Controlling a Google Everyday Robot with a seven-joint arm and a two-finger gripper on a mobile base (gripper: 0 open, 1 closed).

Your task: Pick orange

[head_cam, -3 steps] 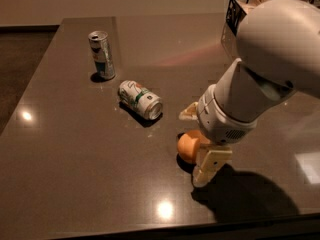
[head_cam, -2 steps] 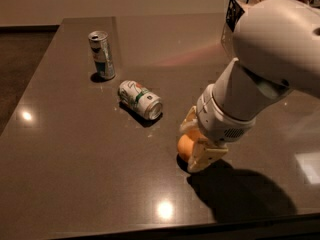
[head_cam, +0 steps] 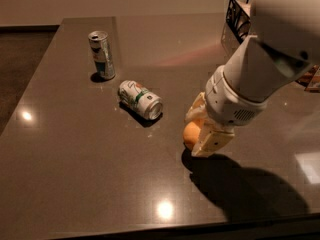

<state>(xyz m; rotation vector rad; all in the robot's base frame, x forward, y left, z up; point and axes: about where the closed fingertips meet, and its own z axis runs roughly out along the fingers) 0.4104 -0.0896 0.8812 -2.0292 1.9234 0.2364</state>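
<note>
The orange (head_cam: pixel 189 135) is a small round fruit just above the dark table (head_cam: pixel 75 164), right of centre. My gripper (head_cam: pixel 201 128) comes down on it from the right on the big white arm. Its cream fingers (head_cam: pixel 213 141) sit on either side of the fruit and press against it. Only the left part of the orange shows; the rest is hidden by the fingers and wrist. The orange is just off the table, with its shadow right beneath it.
A green and white soda can (head_cam: pixel 141 100) lies on its side left of the orange. A second can (head_cam: pixel 102 54) stands upright at the back left. A black wire basket (head_cam: pixel 238 13) stands at the back right. The table's front edge runs close below.
The fingers stood wide apart around the orange and have since closed in on it. The wrist has shifted slightly. The cans have not moved.
</note>
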